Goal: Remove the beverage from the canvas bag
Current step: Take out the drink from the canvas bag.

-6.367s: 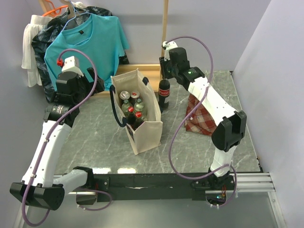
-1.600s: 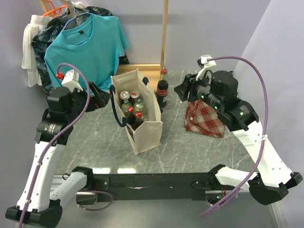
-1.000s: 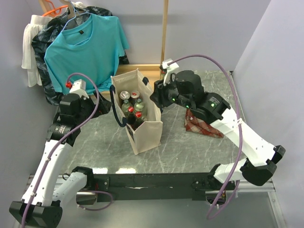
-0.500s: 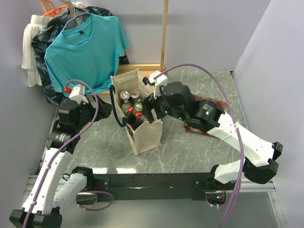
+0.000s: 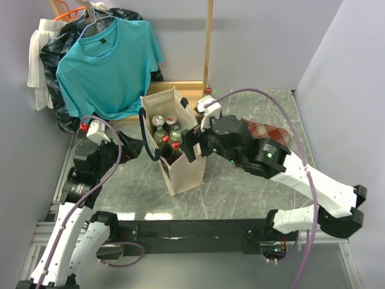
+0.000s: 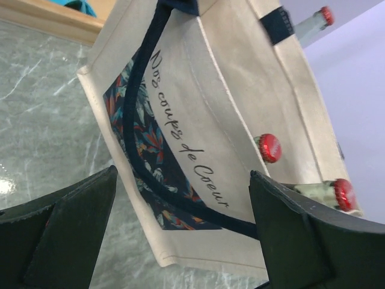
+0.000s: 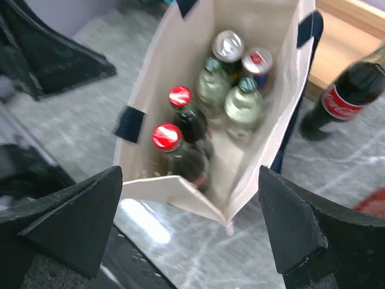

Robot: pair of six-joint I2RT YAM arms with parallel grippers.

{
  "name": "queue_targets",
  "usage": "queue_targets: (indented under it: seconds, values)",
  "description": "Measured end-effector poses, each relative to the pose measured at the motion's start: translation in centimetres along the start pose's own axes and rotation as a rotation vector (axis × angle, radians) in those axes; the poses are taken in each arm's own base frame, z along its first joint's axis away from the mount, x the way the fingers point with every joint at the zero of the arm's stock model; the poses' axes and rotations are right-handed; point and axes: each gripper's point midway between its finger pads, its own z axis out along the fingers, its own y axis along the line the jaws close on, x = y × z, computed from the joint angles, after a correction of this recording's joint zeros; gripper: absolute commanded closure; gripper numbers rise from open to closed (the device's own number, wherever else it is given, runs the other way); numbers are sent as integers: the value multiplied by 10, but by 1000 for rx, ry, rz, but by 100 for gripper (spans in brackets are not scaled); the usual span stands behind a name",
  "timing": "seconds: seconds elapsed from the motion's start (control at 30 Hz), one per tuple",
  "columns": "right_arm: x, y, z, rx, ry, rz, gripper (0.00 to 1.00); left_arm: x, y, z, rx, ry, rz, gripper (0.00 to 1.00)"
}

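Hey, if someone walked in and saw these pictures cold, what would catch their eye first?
Probably the cream canvas bag standing in the middle of the table, packed with bottles and cans, its two red caps the brightest spots. The right gripper hangs open right above its mouth. Behind, a teal T-shirt on a hanger stands out against the wall.

Dark handwriting-style script on the side of the canvas bag (image 6: 198,120) reads "Nos coups de Coeur", running along the edge of a flowery printed panel. The cola bottle (image 7: 337,102) just beside the bag wears a red label with white Coca-Cola lettering, somewhat blurred. Any print on the red caps (image 7: 167,136) inside the bag is too small to read.
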Motion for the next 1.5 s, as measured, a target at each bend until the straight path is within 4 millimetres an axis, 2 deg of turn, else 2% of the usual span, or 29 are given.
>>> queue_targets:
  seconds: [0.13,0.2,0.27,0.33,0.4,0.5,0.57,0.63,0.83,1.13,1.5]
  values:
    - [-17,4,-22,-59,-99,81,0,-2,-7,-7,34,-19,-6,4]
    - [-33,6,-31,-80,-130,110,0,-3,-11,-8,54,-29,-6,4]
    - [-48,8,-30,-79,-144,119,0,0,-10,-9,69,-34,-6,4]
    - [-58,12,-21,-75,-147,113,0,9,-6,-9,72,-25,-10,4]
    - [-47,14,-7,-62,-106,93,0,17,-1,-8,67,-9,-18,4]
    - [-19,16,14,-47,-23,43,0,21,2,-5,59,7,-30,4]
    - [-3,15,21,-36,23,16,0,20,1,-4,61,7,-33,4]
    - [5,13,24,-14,52,-4,1,20,0,-3,66,8,-36,4]
    - [1,14,31,32,66,-32,2,17,-3,-3,78,-1,-37,4]
    - [22,22,54,108,144,-116,0,18,-1,-1,73,2,-34,4]
    - [19,19,53,134,134,-136,0,22,3,5,55,26,-37,4]
